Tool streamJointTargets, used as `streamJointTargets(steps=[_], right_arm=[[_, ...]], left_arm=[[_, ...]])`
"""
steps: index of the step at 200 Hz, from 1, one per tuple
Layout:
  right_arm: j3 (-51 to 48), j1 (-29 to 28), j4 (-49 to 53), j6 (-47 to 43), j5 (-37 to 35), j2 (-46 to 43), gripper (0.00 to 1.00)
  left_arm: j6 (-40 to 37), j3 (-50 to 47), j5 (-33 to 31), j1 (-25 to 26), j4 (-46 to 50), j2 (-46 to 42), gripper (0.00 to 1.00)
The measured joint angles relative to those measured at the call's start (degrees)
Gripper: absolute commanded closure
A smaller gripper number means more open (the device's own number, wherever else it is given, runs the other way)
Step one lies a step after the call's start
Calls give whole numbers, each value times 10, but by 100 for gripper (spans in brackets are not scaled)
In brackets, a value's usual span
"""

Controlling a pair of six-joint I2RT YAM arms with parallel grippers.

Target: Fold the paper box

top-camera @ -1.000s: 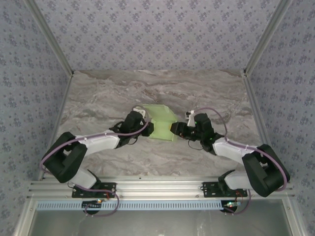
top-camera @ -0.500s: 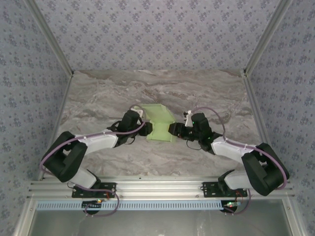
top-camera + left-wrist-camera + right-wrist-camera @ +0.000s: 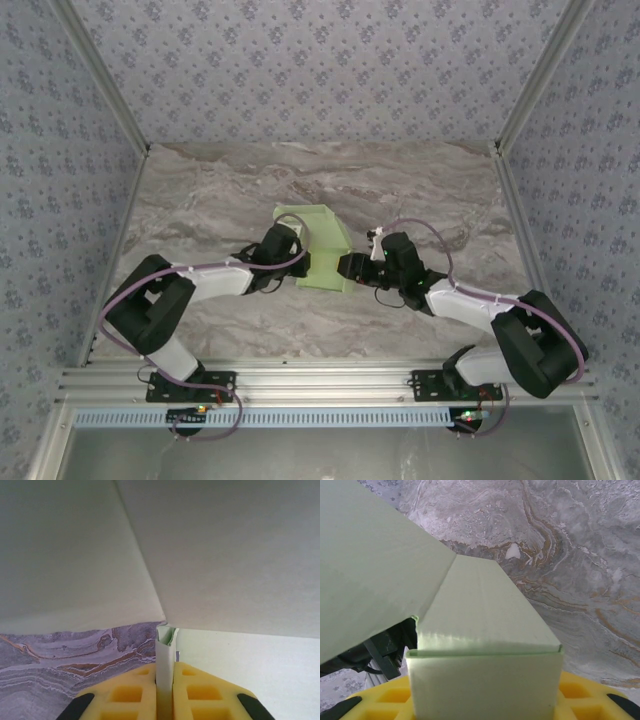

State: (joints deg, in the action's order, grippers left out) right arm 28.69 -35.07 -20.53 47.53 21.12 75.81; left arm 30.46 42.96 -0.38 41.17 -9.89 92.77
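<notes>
The paper box (image 3: 322, 240) is pale green, half folded, and sits mid-table between my two grippers. In the left wrist view its panels (image 3: 225, 555) tower overhead. My left gripper (image 3: 166, 692) is shut on a thin doubled edge of the card, pinched between the yellow fingers (image 3: 125, 697). Seen from above, the left gripper (image 3: 298, 264) is at the box's left side and the right gripper (image 3: 346, 268) at its near right corner. My right gripper (image 3: 485, 705) holds the box's end wall (image 3: 485, 685) between its yellow fingers (image 3: 592, 692).
The marble table (image 3: 220, 200) spreads around the box, with patterned walls on three sides. An aluminium rail (image 3: 320, 380) carrying both arm bases runs along the near edge.
The left gripper has opened, moved in and shut on the box's left edge. The right gripper has pushed slightly left, and the box has shifted toward the back left.
</notes>
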Motion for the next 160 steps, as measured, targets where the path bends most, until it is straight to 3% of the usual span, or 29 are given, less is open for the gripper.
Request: streamJointTargets(steps=[50,93,137,160], right_arm=[[4,-17,11,0,-32,0,64],[7,-18,14,1,-43,15,64],[7,-16,15,7,-42,20,64],[7,-12,15,6,-38,21,64]], left_arm=[[-6,17,-51,21,15,16,89],[-24,22,-85,37,-7,45,82],[-38,15,-98,44,-26,56,80],[-44,15,-102,48,-23,57,68]])
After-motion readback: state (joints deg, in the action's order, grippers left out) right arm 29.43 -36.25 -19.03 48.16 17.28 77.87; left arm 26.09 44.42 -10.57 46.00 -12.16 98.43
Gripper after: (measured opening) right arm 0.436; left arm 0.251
